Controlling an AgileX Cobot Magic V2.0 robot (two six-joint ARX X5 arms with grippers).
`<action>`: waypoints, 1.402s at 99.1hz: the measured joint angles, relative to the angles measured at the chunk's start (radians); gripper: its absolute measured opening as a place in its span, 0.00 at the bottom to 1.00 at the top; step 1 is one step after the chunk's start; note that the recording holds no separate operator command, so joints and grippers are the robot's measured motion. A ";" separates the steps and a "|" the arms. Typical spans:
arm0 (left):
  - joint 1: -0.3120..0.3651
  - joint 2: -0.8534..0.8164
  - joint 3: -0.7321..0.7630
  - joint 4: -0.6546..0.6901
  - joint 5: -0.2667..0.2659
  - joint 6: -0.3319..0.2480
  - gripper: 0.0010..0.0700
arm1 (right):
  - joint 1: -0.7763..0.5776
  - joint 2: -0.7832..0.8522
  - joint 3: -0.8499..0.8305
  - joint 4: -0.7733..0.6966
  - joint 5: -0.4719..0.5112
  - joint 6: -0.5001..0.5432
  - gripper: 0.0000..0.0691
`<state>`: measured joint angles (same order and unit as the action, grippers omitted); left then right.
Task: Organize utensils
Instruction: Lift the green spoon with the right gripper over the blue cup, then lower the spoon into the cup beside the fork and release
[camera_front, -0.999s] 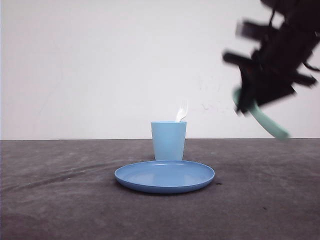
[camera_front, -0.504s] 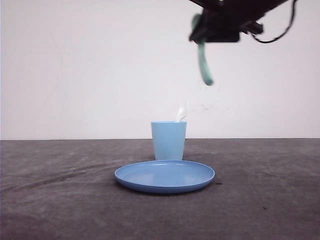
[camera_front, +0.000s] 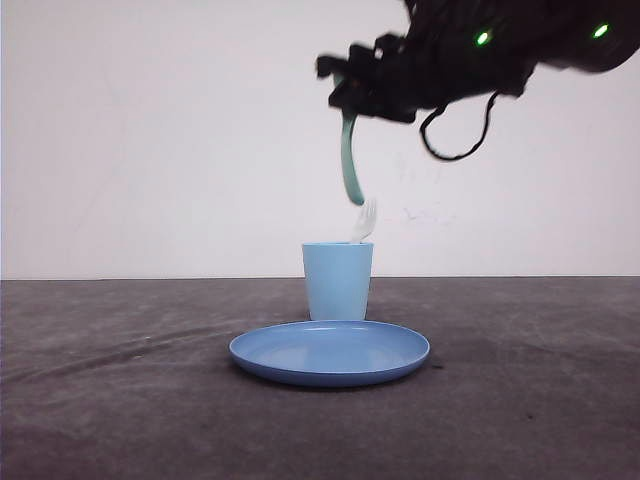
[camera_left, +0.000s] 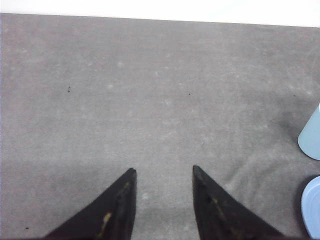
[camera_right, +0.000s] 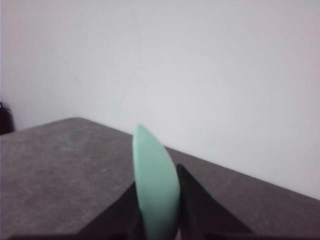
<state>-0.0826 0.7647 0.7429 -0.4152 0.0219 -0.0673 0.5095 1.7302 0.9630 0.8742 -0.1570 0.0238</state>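
Right gripper (camera_front: 345, 95): clamped on mint-green spoon (camera_front: 349, 160), hanging at 12 o'clock above cup (camera_front: 337, 281) holding white fork (camera_front: 364, 222). Left gripper (camera_left: 162, 175): fingers apart, holding nothing.

We see the fork (camera_front: 364, 222) only as a pale tip above the cup (camera_front: 338, 280); the rest is hidden inside. At the upper right, the frame edge cuts off the blurred right arm (camera_front: 500, 45).
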 joint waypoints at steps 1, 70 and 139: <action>0.000 0.000 0.000 0.000 0.001 0.000 0.27 | 0.000 0.006 0.005 -0.003 0.000 -0.002 0.08; 0.000 0.000 0.000 -0.019 0.003 -0.001 0.27 | 0.001 0.234 0.224 -0.292 0.000 -0.054 0.08; 0.000 0.000 0.000 -0.019 0.003 -0.001 0.27 | 0.013 0.182 0.225 -0.399 -0.004 -0.054 0.63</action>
<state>-0.0830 0.7647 0.7429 -0.4343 0.0246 -0.0681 0.5224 1.9118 1.1885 0.4755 -0.1608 -0.0299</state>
